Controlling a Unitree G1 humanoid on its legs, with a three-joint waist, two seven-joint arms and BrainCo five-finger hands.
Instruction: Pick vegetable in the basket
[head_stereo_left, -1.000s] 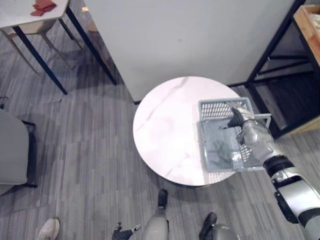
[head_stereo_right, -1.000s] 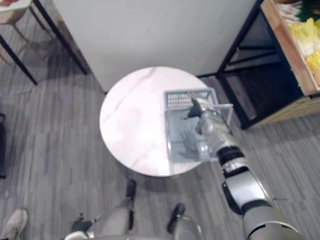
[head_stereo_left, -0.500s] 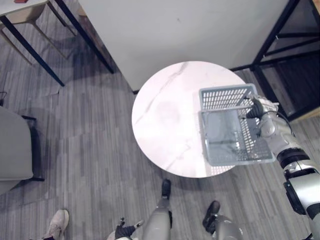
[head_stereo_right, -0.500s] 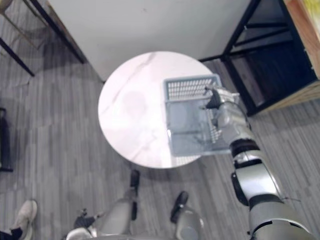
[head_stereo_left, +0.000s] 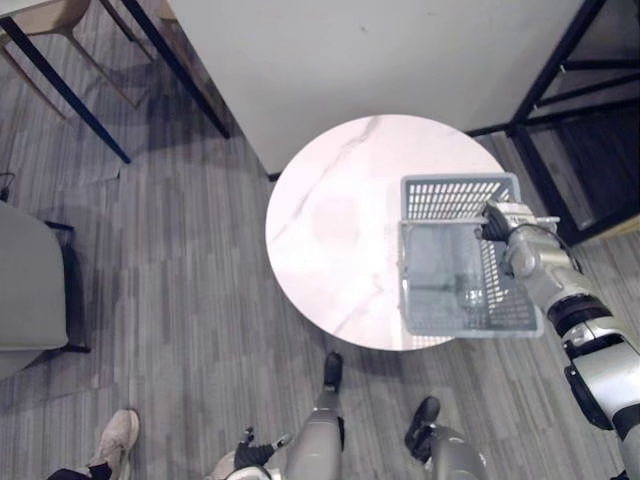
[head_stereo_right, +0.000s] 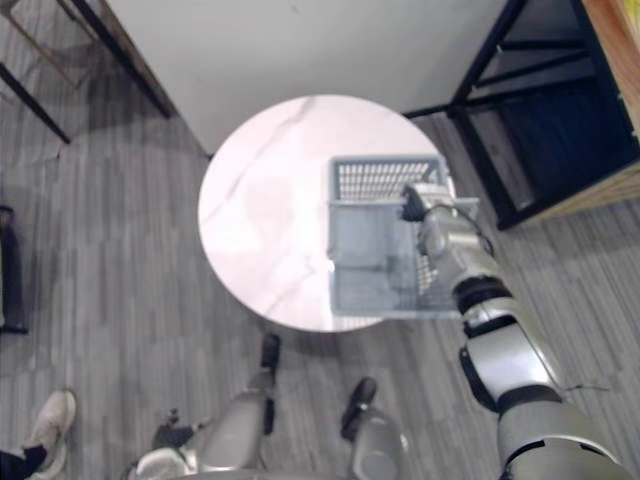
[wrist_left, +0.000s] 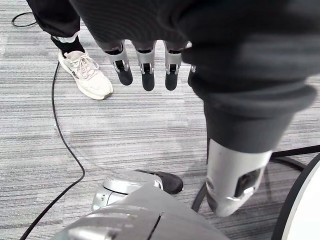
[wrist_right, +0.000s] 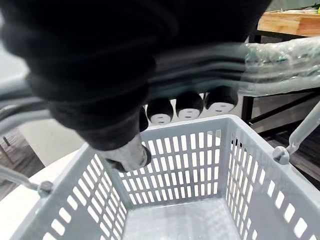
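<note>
One right hand (head_stereo_left: 498, 222) grips the basket (head_stereo_left: 455, 197) by its handle (wrist_right: 280, 50), over the table (head_stereo_left: 330, 230).

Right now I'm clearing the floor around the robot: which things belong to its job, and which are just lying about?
Job: empty basket, on the round table; right hand, curled round its handle.
Not the job: left hand, open, hanging above the floor; a person's white shoe; black rack.

I log, by count: one grey basket (head_stereo_left: 455, 198), one round white counter (head_stereo_left: 330, 230), one black rack (head_stereo_right: 560, 130), one person's white shoe (wrist_left: 86, 76).
</note>
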